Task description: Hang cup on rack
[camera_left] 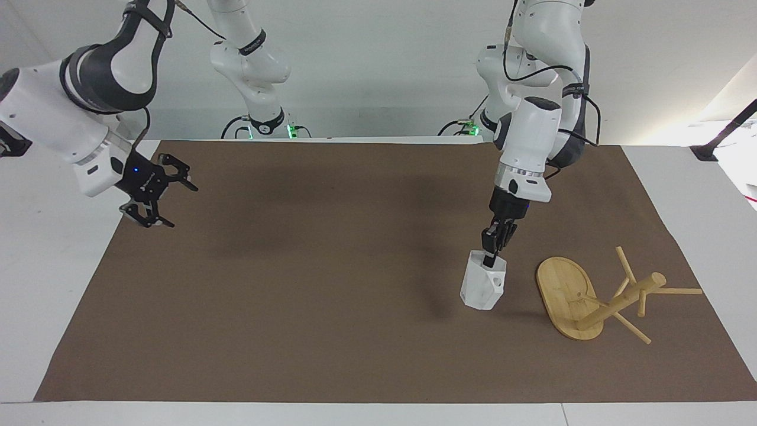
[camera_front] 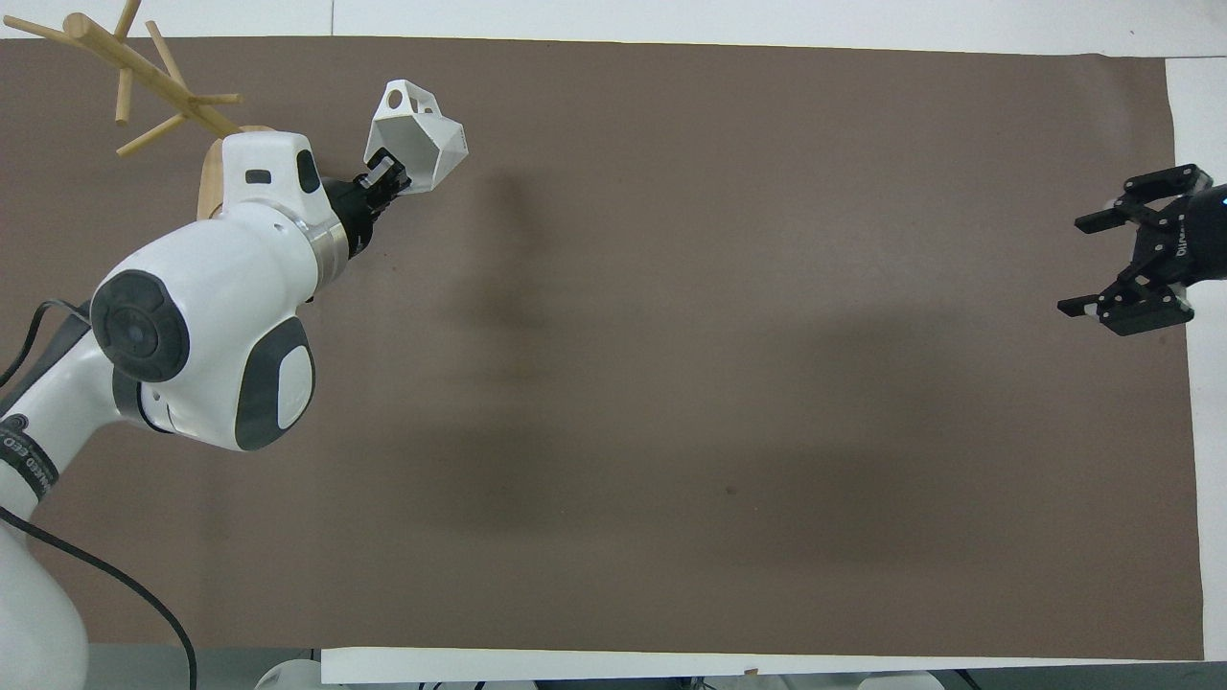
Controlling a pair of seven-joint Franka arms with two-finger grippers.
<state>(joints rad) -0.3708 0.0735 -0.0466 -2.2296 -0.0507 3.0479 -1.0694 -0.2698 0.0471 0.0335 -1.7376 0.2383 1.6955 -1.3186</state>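
Task incomplete: the rack [camera_left: 582, 299] stands upright at the left arm's end of the desk [camera_left: 355, 331]. The left gripper [camera_left: 492, 255] jaws pinch the rim of the cup [camera_left: 484, 285] just beside the rack's base. The right gripper [camera_left: 155, 198] moves away, jaws wide, empty. Left arm strap lettering is partly visible, unreadable

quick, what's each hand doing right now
left hand: shut on the cup rim, beside the rack
right hand: open, holding nothing

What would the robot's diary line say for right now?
left pincer: shut on cup rim, beside rack | rack: standing upright on mat | right pincer: open, empty, moving away
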